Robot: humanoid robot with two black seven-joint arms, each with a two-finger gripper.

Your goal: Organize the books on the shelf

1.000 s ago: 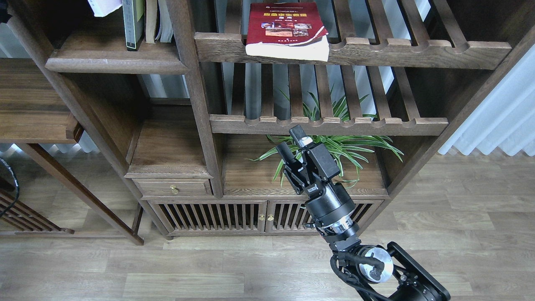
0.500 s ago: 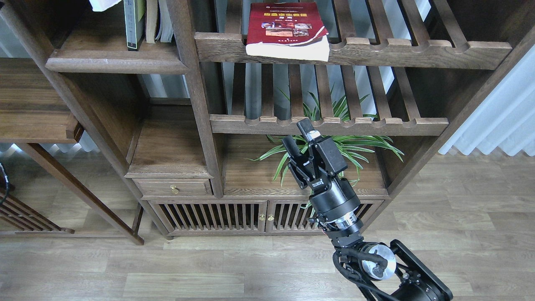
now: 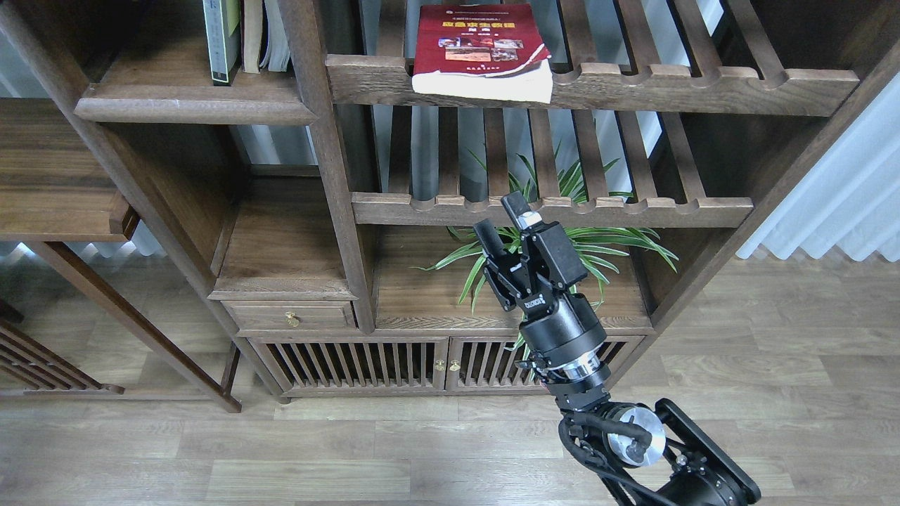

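The dark red book (image 3: 481,42) with a yellow title lies flat on the top slatted rack, its page edge overhanging the front rail. The black and yellow-green book (image 3: 223,39) stands upright on the solid dark-brown shelf (image 3: 190,107) at the top left, with a couple of thin books (image 3: 261,35) beside it. The pale lavender-white book is out of view. My right gripper (image 3: 496,212) is open and empty, pointing up in front of the lower slatted rack, well below the red book. My left gripper is out of view.
A potted green plant (image 3: 583,242) sits behind the right gripper on the cabinet top. The lower slatted rack (image 3: 633,211) crosses just above the fingers. A drawer (image 3: 292,316) and slatted cabinet doors (image 3: 394,362) lie below. White curtains (image 3: 844,204) hang at the right.
My right gripper has risen and shifted a little right toward the lower rack. The pale book seen at the top left edge earlier has left the view.
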